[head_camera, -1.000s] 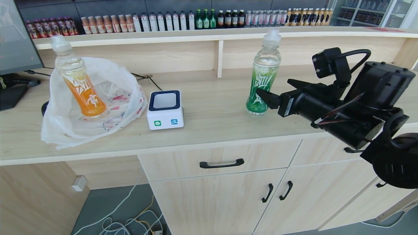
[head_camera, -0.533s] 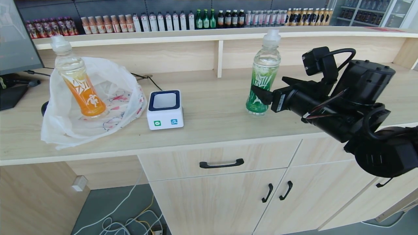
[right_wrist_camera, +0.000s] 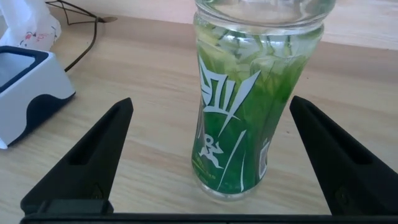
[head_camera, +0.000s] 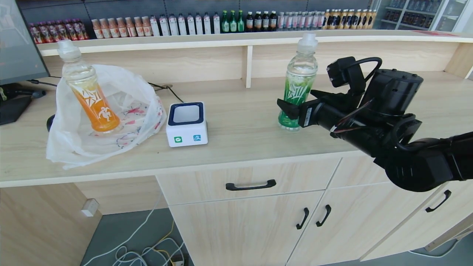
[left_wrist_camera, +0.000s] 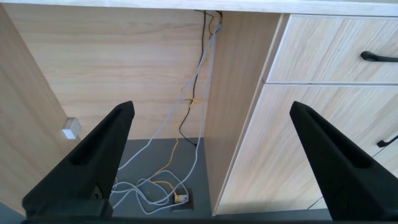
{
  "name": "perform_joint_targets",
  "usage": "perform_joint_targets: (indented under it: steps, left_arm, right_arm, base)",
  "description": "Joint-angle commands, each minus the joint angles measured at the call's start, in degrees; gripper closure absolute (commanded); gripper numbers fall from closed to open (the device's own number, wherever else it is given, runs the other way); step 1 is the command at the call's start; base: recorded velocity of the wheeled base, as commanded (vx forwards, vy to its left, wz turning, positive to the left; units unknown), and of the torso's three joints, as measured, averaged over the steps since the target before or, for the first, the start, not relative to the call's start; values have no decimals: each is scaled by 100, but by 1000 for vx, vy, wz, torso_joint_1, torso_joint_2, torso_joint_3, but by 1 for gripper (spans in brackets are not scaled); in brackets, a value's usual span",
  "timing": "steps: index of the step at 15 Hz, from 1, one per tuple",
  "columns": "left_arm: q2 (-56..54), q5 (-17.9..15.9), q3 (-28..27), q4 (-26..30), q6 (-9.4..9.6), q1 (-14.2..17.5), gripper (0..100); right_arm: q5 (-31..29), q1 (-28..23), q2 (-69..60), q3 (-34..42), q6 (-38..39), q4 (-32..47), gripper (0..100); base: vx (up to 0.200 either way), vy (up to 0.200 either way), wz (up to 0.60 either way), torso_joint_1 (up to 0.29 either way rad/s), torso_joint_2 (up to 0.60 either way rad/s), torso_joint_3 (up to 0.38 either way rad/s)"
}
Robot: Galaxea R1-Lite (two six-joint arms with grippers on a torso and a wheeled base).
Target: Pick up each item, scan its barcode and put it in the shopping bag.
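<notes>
A green drink bottle [head_camera: 298, 85] with a white cap stands upright on the wooden counter [head_camera: 240, 125]. My right gripper [head_camera: 295, 105] is open at its lower half, one finger on each side of the bottle [right_wrist_camera: 249, 124] without touching it. The orange bottle [head_camera: 88, 88] stands inside the white plastic shopping bag [head_camera: 111, 114] at the counter's left. The white scanner box [head_camera: 186, 123] with a dark-rimmed top sits between the bag and the green bottle. My left gripper [left_wrist_camera: 211, 162] hangs open below the counter, facing the cabinet fronts, with nothing between its fingers.
A raised shelf [head_camera: 244, 38] runs along the counter's back with a thin divider [head_camera: 249, 66]. A monitor [head_camera: 18, 44] and cables stand at the far left. Drawers and doors with black handles [head_camera: 251, 184] are under the counter; loose cables [left_wrist_camera: 168, 186] lie on the floor.
My right arm has moved left toward the green bottle, bringing the open fingers from beside it to either side of it. The bottle, bag and scanner have stayed put.
</notes>
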Motion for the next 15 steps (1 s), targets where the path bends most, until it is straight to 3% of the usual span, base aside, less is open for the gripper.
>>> perform_joint_targets:
  steps: [1, 4, 15]
  left_arm:
    - [-2, 0, 0, -1, 2, 1, 0]
    - [-2, 0, 0, -1, 2, 1, 0]
    - [-2, 0, 0, -1, 2, 1, 0]
  right_arm:
    - [-2, -27, 120, -178, -1, 46, 0]
    - [-2, -71, 393, -670, -1, 73, 0]
    - [-2, -71, 735, -1145, -19, 81, 0]
  base:
    - [0, 0, 0, 0, 0, 0]
    - [0, 0, 0, 0, 0, 0]
    - [0, 0, 0, 0, 0, 0]
